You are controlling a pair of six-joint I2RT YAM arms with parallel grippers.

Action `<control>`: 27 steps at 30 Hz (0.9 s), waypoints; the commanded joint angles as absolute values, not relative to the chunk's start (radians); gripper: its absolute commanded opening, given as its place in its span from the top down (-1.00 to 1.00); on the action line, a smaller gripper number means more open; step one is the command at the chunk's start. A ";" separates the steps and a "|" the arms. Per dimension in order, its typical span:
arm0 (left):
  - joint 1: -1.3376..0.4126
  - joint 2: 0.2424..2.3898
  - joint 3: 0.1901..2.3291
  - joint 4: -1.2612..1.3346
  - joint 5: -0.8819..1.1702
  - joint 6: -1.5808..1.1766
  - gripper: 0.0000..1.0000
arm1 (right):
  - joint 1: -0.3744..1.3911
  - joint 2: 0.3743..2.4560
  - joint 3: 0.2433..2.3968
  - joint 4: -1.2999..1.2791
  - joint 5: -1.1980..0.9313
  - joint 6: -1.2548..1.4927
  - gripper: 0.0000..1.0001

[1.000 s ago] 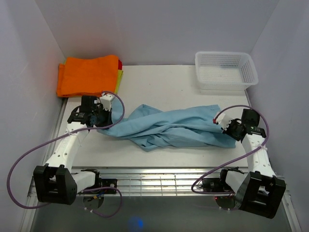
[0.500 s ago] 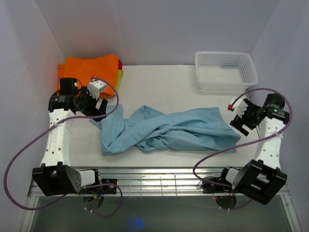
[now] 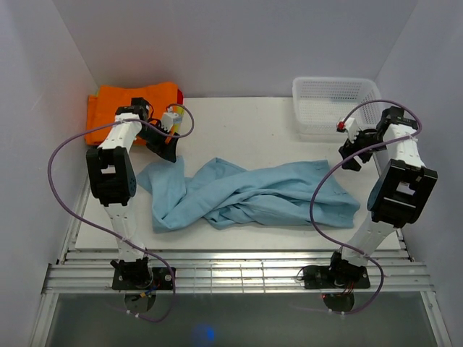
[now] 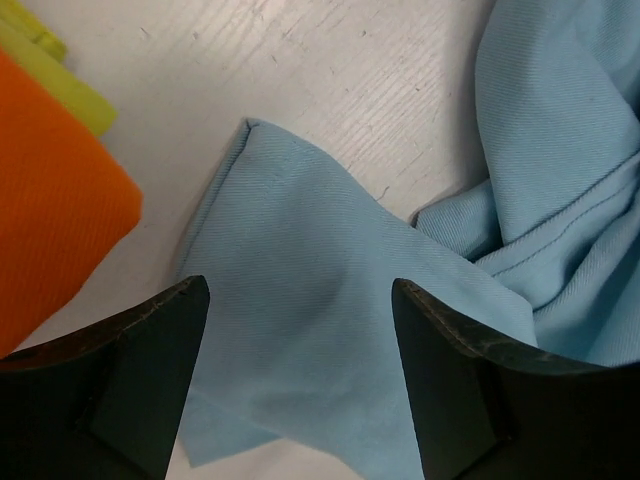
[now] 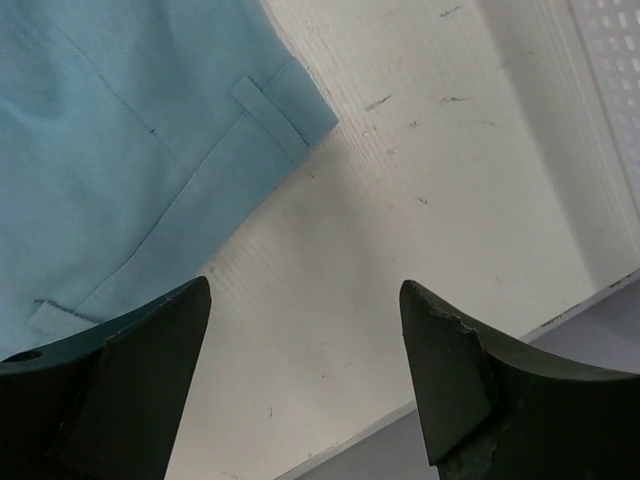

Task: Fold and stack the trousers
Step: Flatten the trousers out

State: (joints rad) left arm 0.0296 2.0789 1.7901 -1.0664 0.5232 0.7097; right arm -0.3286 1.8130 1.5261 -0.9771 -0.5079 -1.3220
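Left end effector and right end effector released trousers, now open.

An orange folded cloth lies at the far left corner of the white tabletop. From under it, 2 more pieces stick out at its right edge: a yellow cloth and a red cloth. A white plastic basket with perforated walls stands at the far right corner, well apart from the pile.
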 commanded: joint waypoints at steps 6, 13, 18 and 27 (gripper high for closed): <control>-0.032 2.054 1.698 -0.939 0.390 0.667 -0.69 | -0.175 1.842 1.438 -0.683 -0.419 -1.181 -0.63; -0.038 2.059 1.663 -0.871 0.331 0.641 -0.72 | -0.072 1.908 1.374 -0.534 -0.350 -1.187 -0.66; -0.043 2.080 1.632 -0.851 0.308 0.628 -0.70 | -0.041 1.933 1.309 -0.499 -0.298 -1.244 -0.58; -0.049 1.981 1.407 -0.675 0.232 0.526 0.26 | -0.047 1.840 1.192 -0.469 -0.245 -1.240 0.85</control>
